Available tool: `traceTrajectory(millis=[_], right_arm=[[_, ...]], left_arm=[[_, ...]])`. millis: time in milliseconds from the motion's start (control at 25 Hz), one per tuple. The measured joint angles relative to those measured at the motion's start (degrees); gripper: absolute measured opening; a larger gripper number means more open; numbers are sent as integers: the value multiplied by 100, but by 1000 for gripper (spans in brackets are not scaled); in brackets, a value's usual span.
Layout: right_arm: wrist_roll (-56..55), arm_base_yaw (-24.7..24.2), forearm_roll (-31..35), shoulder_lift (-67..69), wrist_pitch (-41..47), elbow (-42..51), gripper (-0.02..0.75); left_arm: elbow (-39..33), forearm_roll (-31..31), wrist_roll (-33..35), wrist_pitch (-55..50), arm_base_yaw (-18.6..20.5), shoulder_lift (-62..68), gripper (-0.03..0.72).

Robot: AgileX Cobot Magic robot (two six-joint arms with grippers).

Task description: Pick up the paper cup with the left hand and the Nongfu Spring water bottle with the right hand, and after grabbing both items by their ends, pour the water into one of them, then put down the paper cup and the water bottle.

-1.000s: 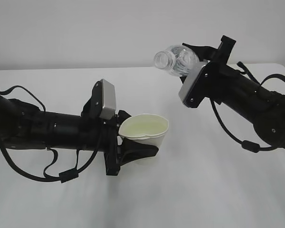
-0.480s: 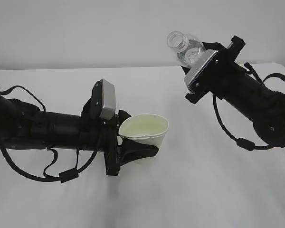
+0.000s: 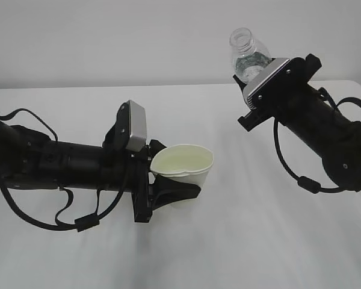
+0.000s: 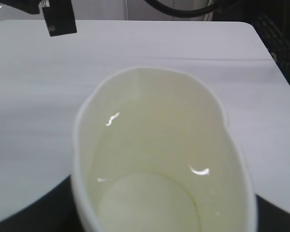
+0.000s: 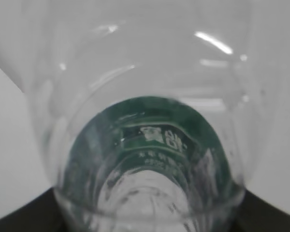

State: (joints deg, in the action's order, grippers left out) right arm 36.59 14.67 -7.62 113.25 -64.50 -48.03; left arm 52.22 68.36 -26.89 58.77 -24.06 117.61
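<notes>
Paper cup [image 3: 182,166] sits pinched in the left tool [image 3: 168,186], squashed a bit, water inside. Up in the right tool [image 3: 257,77], gripped low down, the water bottle [image 3: 248,54] points up. Lower both slowly to the bench [image 3: 240,241], cup level, no harder squeeze.

The paper cup [image 3: 182,168] sits above the counter [image 3: 240,241]; the Nongfu Spring water bottle [image 3: 248,54] stands right of it, higher and farther back.
</notes>
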Motion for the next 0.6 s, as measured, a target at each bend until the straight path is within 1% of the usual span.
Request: traceTrajectory(millis=[600], right_arm=[[-899,0,762,0,0,9,407]], left_arm=[[0,0,0,0,0,0,414]])
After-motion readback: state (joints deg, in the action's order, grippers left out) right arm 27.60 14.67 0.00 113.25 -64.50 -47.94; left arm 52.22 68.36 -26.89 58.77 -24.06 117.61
